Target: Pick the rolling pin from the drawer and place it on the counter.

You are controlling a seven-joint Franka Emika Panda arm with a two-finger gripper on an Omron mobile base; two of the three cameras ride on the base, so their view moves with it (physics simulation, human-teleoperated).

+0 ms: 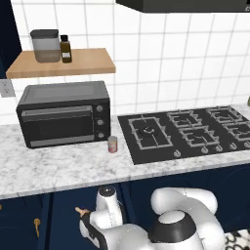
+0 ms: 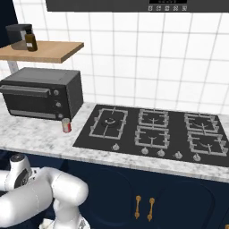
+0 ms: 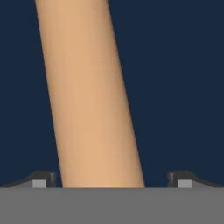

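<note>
The rolling pin [image 3: 94, 100], a light-brown wooden cylinder, lies on the navy floor of the drawer [image 3: 183, 87] and runs up through the hand view. My gripper [image 3: 111, 181] is open, one fingertip on each side of the pin with a gap to both. In the left base view, one tapered handle of the rolling pin [image 1: 79, 211] pokes out beside my lowered wrist, in front of the navy drawer [image 1: 61, 215] below the counter [image 1: 49, 168]. The marbled counter [image 2: 27, 132] also runs across the right base view.
A black toaster oven [image 1: 63, 113] and a small red can [image 1: 113, 144] stand on the counter. A black gas cooktop [image 1: 190, 132] lies to the right. A wooden shelf [image 1: 63, 63] above holds a jar and a bottle. Brass handles [image 2: 144, 208] mark the cabinet doors.
</note>
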